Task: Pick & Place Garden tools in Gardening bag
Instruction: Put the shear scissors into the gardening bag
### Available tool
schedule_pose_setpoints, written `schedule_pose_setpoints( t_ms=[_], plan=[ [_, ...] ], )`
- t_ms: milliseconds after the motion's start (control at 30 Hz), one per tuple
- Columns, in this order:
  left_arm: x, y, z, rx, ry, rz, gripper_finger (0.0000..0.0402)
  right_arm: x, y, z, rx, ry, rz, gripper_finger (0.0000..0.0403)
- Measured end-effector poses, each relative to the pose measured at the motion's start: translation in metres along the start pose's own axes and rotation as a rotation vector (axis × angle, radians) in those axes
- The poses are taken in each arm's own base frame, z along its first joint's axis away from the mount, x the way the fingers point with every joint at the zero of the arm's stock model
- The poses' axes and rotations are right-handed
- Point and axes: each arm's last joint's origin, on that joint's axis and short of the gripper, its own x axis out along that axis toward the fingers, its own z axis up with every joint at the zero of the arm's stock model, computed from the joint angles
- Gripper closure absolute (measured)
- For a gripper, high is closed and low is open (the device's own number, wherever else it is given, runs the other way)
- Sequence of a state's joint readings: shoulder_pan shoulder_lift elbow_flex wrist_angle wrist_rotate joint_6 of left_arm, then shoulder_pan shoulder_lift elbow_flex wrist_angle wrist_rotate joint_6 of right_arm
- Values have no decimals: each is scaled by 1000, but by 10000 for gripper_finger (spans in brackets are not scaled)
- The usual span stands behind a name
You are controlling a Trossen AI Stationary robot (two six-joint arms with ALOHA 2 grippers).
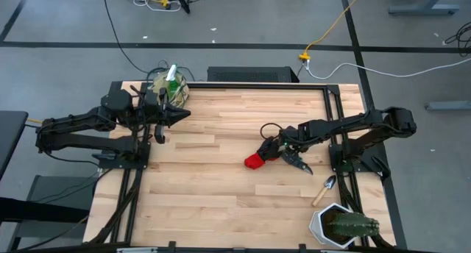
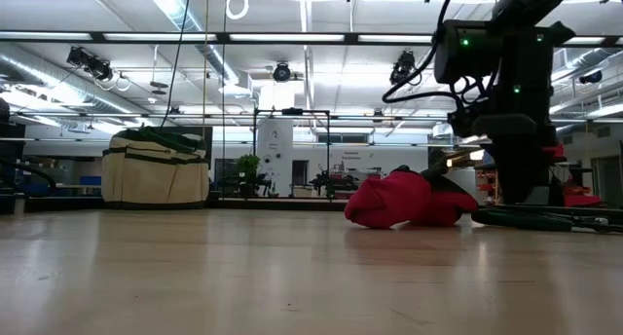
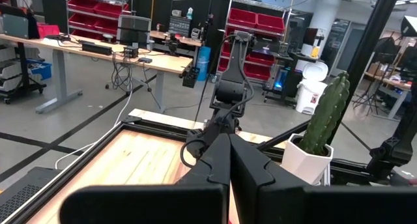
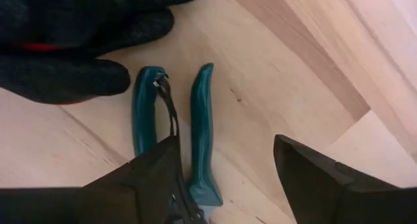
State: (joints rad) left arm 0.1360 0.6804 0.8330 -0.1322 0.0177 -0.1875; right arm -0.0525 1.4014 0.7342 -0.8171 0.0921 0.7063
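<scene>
**Reaching for the shears, with most of the job left**

Hovering low over the table, the right gripper is spreading its fingers, released and holding nothing. The shears are lying flat just ahead of it, their teal handles running between and beside the fingertips; one handle is sitting partly under one finger, so the fingers are not straddling the tool squarely. The glove is lying just beyond the shears, its dark fingertips nearly touching the handle ends. In the high view the same gripper is sitting right beside the glove.

The left gripper is waiting at the far side of the table with its fingers pressed together, gripping nothing that shows. The bag is standing just behind it, well apart from the right gripper, and the spray bottle is sticking up out of it, so that item looks done.

Still out are the shears, the glove, and one trowel lying near the cactus pot. A second trowel is not showing anywhere. By my reckoning the task is in its early part.
</scene>
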Motion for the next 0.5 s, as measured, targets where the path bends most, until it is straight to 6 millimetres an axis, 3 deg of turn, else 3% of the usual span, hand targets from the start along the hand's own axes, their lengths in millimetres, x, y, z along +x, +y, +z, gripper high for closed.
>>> schedule_pose_setpoints(
  t_ms=[500],
  plan=[
    [0, 0, 0, -3, 0, 1, 397, 0, 1, 1, -36, -12, 11, 160]
  ],
)
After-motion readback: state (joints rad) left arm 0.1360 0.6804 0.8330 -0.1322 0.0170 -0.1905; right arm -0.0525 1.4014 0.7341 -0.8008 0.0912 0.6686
